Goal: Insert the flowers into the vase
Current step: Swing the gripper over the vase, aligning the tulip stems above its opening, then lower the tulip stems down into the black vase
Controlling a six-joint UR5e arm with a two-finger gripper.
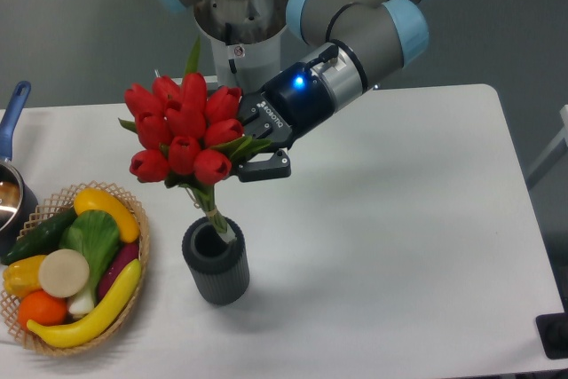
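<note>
The hand [251,150] is clamped on the flowers [182,130], its dark fingers [264,169] gripping the bunch from the right side, just under the red buds where the green leaves gather. A blue light glows on the wrist behind the hand, and the arm's grey and pale-blue links rise toward the top of the view.

The flowers hang tilted, with the buds up and to the left of the vase [215,260] and the stems slanting down to the right. The stem ends reach the vase's round mouth; the lowest tip appears to sit just inside the rim at its right side, though how deep it goes cannot be told. The buds themselves are well above the vase and spread wider than it.

The vase stands upright on the white desk [399,246], a dark ribbed cylinder. To the left of the vase, near but apart from it, lies a woven basket [139,235] of fruit and vegetables, with yellow, green, orange and purple pieces showing. Farther left of the vase, at the picture's edge, a metal pot [9,197] with a blue handle is partly cut off.
</note>
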